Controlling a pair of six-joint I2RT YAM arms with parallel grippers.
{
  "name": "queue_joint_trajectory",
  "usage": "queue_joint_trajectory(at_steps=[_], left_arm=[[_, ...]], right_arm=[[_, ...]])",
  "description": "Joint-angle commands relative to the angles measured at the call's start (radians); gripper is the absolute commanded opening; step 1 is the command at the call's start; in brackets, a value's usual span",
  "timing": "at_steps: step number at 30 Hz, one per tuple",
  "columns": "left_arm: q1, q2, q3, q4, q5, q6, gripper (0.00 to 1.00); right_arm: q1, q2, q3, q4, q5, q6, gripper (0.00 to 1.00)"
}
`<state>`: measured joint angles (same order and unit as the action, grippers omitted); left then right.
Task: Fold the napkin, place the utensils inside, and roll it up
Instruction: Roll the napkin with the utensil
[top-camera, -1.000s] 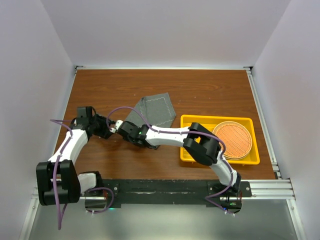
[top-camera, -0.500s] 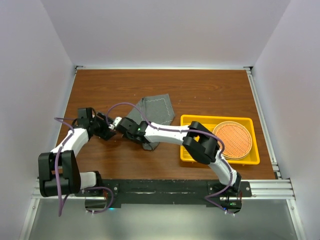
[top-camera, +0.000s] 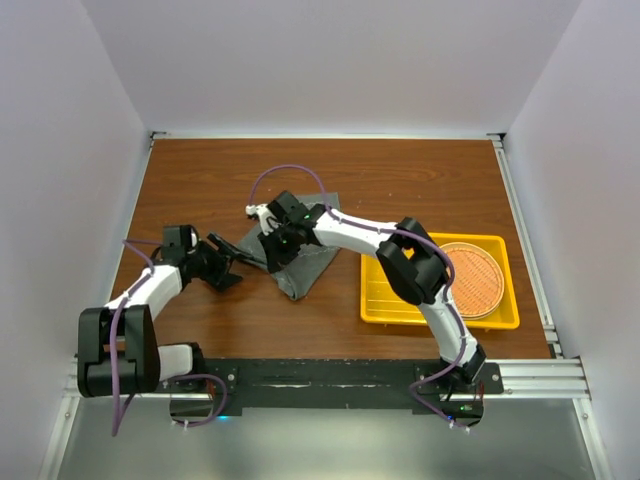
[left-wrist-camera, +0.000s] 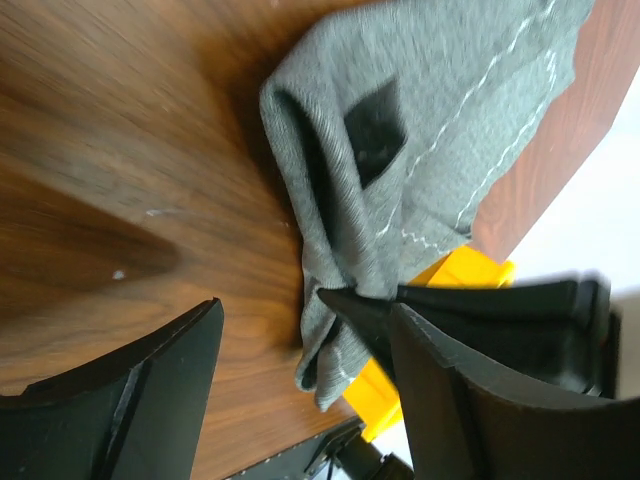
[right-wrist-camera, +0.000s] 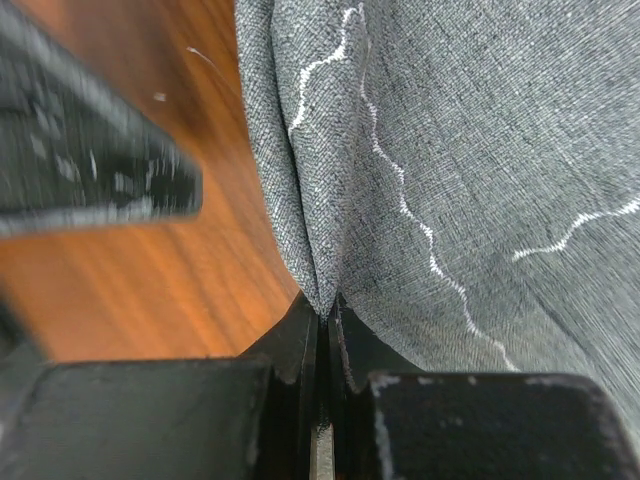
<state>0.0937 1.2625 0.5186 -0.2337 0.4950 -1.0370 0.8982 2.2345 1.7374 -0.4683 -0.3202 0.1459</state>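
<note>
The dark grey napkin (top-camera: 305, 262) lies bunched and folded over on the wooden table, left of the tray. My right gripper (top-camera: 275, 238) is shut on a doubled fold of it; in the right wrist view the jaws (right-wrist-camera: 325, 310) pinch the cloth (right-wrist-camera: 460, 140) tight. My left gripper (top-camera: 232, 262) is open and empty, just left of the napkin. In the left wrist view the napkin (left-wrist-camera: 410, 140) hangs crumpled beyond my open left gripper (left-wrist-camera: 305, 312), with the right gripper's finger (left-wrist-camera: 480, 300) gripping its lower edge. No teal utensils are in view.
A yellow tray (top-camera: 400, 305) stands at the right front with the round orange woven mat (top-camera: 468, 280) in it. The right arm reaches across the tray's left end. The tray's corner shows in the left wrist view (left-wrist-camera: 455, 275).
My right gripper has closed on the napkin's fold. The napkin is now more bunched. The left gripper stands open.
</note>
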Motion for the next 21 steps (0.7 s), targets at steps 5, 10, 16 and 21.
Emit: queue_joint_trajectory(at_steps=[5,10,16,21], left_arm=[[-0.189,0.009,-0.020,0.200,0.001,-0.161,0.71],[-0.230,0.034,-0.022,0.273,-0.036,-0.196,0.71],[-0.232,0.095,-0.016,0.375,-0.021,-0.198,0.46],[-0.241,0.194,0.015,0.492,0.011,-0.192,0.30]], right_arm=[[-0.145,0.063,-0.087,0.190,-0.489,0.170,0.00],[-0.228,0.143,-0.082,0.206,-0.566,0.241,0.00],[-0.285,0.233,-0.046,0.062,-0.450,0.189,0.00],[-0.285,0.249,0.020,-0.101,-0.244,0.069,0.00]])
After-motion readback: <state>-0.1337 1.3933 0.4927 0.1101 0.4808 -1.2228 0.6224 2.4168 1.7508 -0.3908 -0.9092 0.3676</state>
